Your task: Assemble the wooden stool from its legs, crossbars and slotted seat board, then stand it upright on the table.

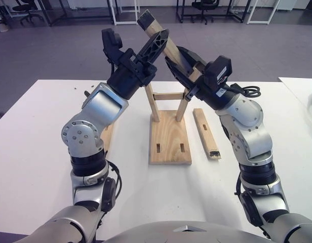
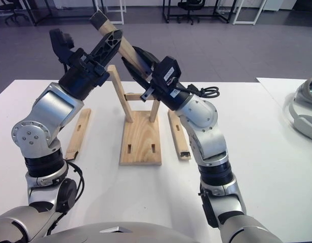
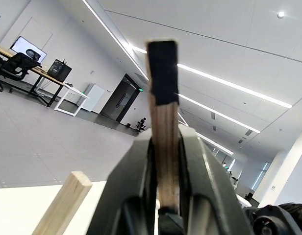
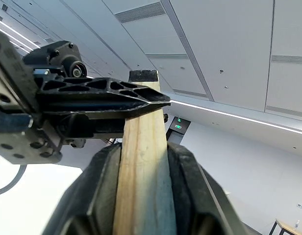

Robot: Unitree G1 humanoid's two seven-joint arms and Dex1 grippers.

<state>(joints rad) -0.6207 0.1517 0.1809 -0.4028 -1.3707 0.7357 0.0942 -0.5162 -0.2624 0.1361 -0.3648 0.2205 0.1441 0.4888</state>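
A slotted seat board (image 1: 169,144) lies flat on the white table (image 1: 39,152). Two legs (image 1: 152,105) stand in its far slots, joined by a crossbar (image 1: 168,96). High above them a third wooden leg (image 1: 147,22) with a dark end cap is tilted in the air. My left gripper (image 1: 158,43) is shut on its upper part. My right gripper (image 1: 180,59) is shut on it just below; in the right wrist view the leg (image 4: 141,137) rises between its fingers (image 4: 104,186). A loose wooden leg (image 1: 206,134) lies right of the board. Another piece (image 2: 78,132) lies left of it.
A black cable (image 1: 248,91) hangs off my right forearm. A white headset (image 2: 305,109) rests on the neighbouring table at the far right. Office chairs and desk frames stand on the floor beyond the table's far edge.
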